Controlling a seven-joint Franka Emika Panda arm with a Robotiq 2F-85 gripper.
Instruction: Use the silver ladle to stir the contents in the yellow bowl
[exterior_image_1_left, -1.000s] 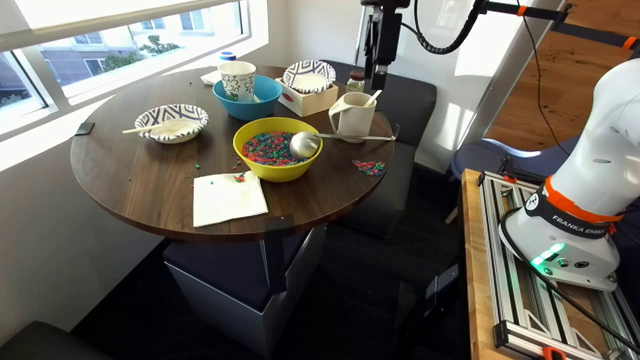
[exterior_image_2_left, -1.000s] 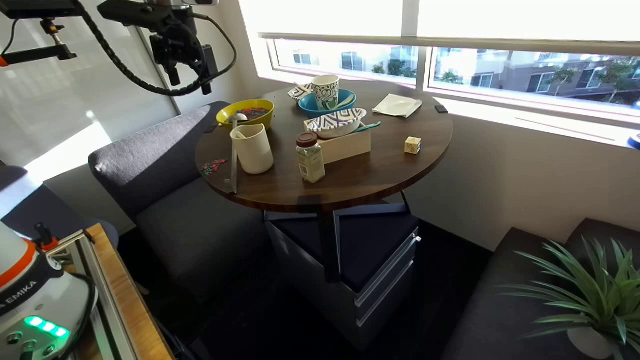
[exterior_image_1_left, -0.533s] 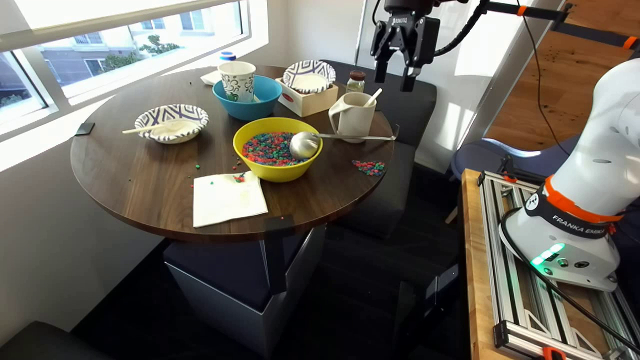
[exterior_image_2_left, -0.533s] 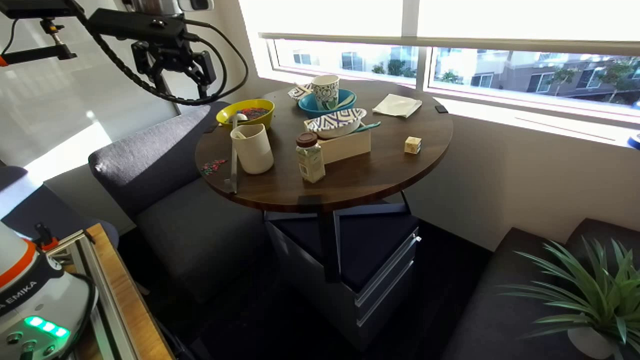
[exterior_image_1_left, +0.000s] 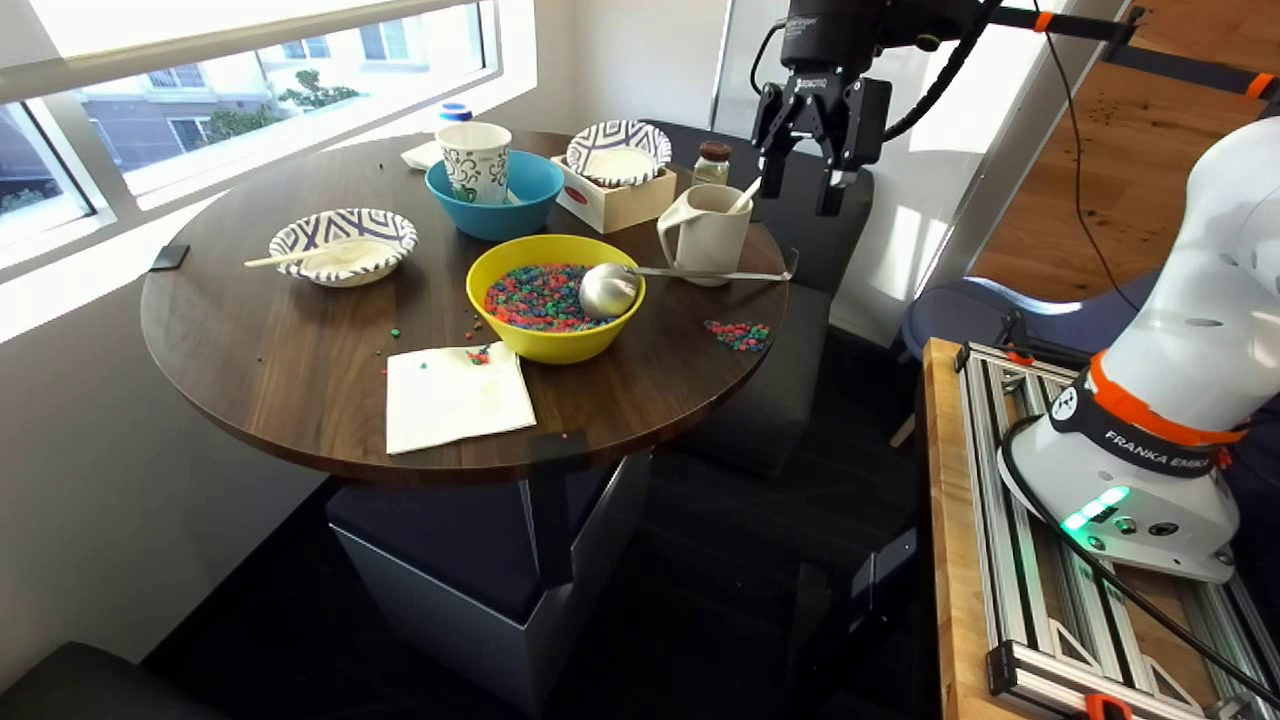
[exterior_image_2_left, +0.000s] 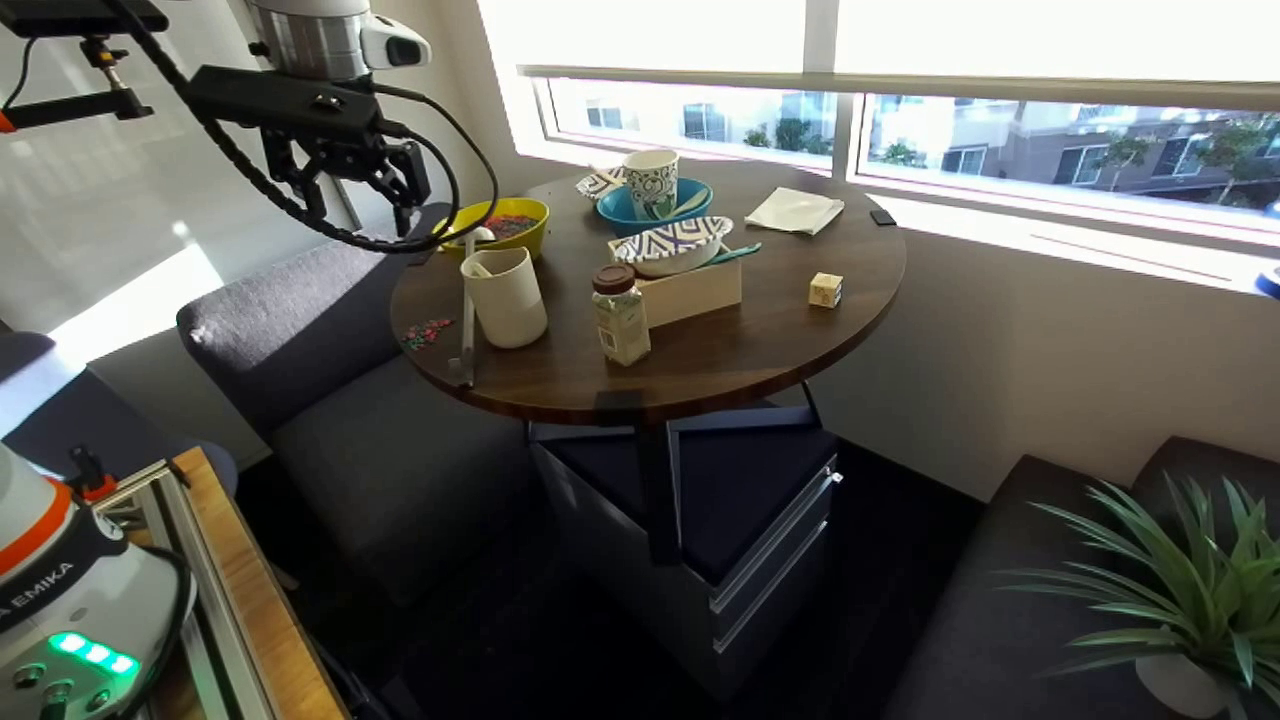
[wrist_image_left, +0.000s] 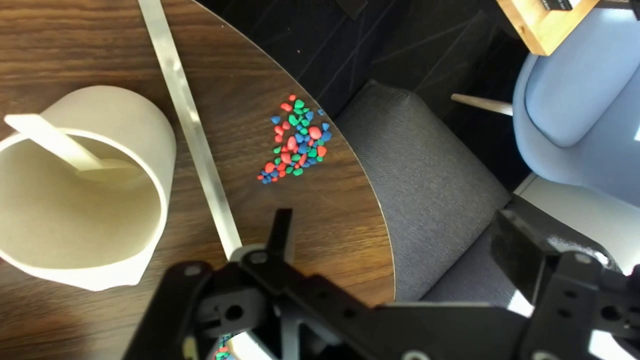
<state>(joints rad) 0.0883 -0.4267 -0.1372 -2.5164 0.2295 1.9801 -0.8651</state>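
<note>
The yellow bowl (exterior_image_1_left: 555, 347) stands on the table and also shows in an exterior view (exterior_image_2_left: 527, 241), partly behind the arm's cable. It holds the contents (exterior_image_1_left: 535, 300), a heap of tiny red, blue, green and purple pieces. The silver ladle (exterior_image_1_left: 608, 291) lies with its round scoop in the bowl. Its thin handle runs over the rim, past the mug, to the table edge; the handle also shows in the wrist view (wrist_image_left: 192, 120). My gripper (exterior_image_1_left: 800, 190) is open and empty in the air, above and apart from the handle. Its spread fingers show in the wrist view (wrist_image_left: 400, 227).
A beige mug (exterior_image_1_left: 712, 240) with a pale utensil stands beside the handle. Spilled pieces (exterior_image_1_left: 738, 335) lie near the edge. A jar (exterior_image_2_left: 622, 320), a wooden box (exterior_image_2_left: 695, 297), a blue bowl (exterior_image_1_left: 500, 217) with a cup, a patterned bowl (exterior_image_1_left: 345, 245) and a napkin (exterior_image_1_left: 458, 400) are also there.
My gripper has turned so that both fingers show apart in an exterior view. It has then come lower, closer to the table. The ladle and bowl have not moved.
</note>
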